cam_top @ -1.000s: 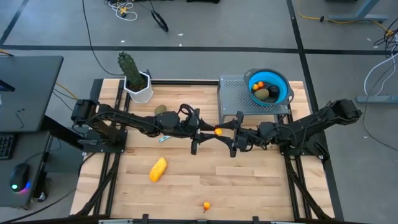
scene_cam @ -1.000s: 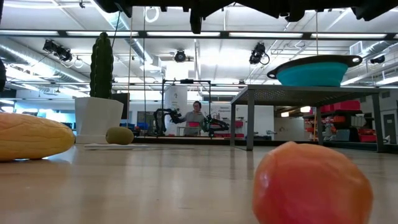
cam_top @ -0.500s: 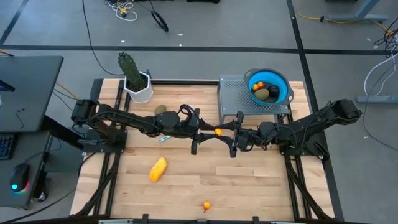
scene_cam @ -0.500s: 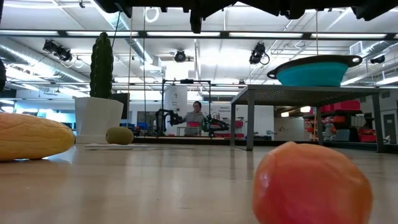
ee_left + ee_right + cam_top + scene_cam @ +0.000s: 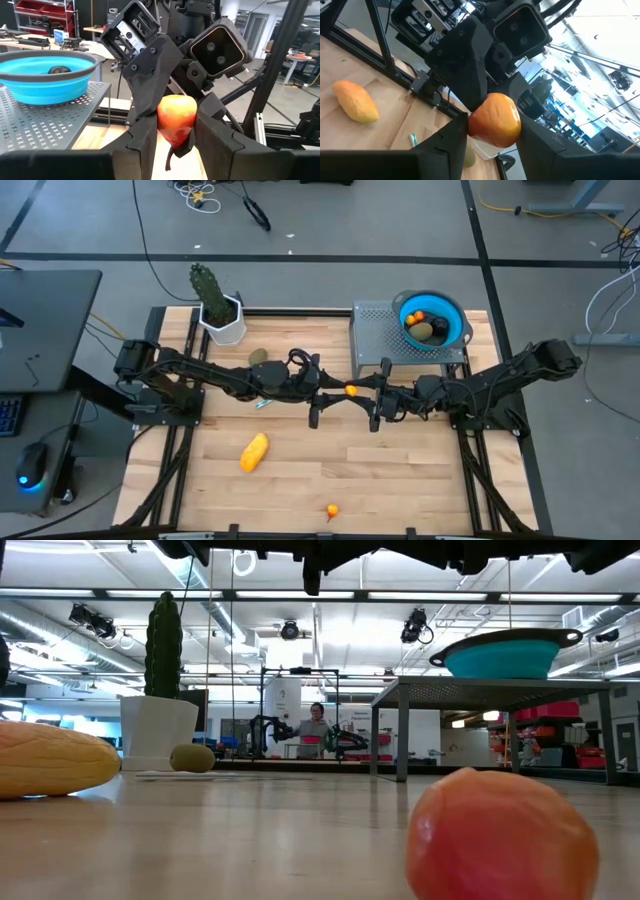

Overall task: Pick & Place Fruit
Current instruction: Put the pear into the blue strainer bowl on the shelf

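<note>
A small orange fruit (image 5: 351,391) is held in the air over the table's middle, between my left gripper (image 5: 341,392) and my right gripper (image 5: 361,392), which meet tip to tip. Both are shut on it. The yellow oblong fruit (image 5: 254,451) lies on its side toward the near left. An olive-green oval (image 5: 258,357) rests near the cactus pot. Another tiny orange fruit (image 5: 331,510) sits at the near edge. The blue bowl (image 5: 452,330) on the metal rack holds two orange fruits, a green and a dark one. My left gripper pinches the small orange fruit (image 5: 176,117) between its two fingers (image 5: 143,142), coming level from the table's left. The fruit is lifted clear of the table. My right gripper pinches the same fruit (image 5: 495,120) between its two fingers (image 5: 451,137), coming level from the table's right.
A green cactus (image 5: 208,286) in a white pot (image 5: 229,328) stands at the far left. The perforated metal rack (image 5: 375,340) carries the bowl at the far right. A small teal piece (image 5: 262,404) lies under my left arm. A person shows in the room beyond the table.
</note>
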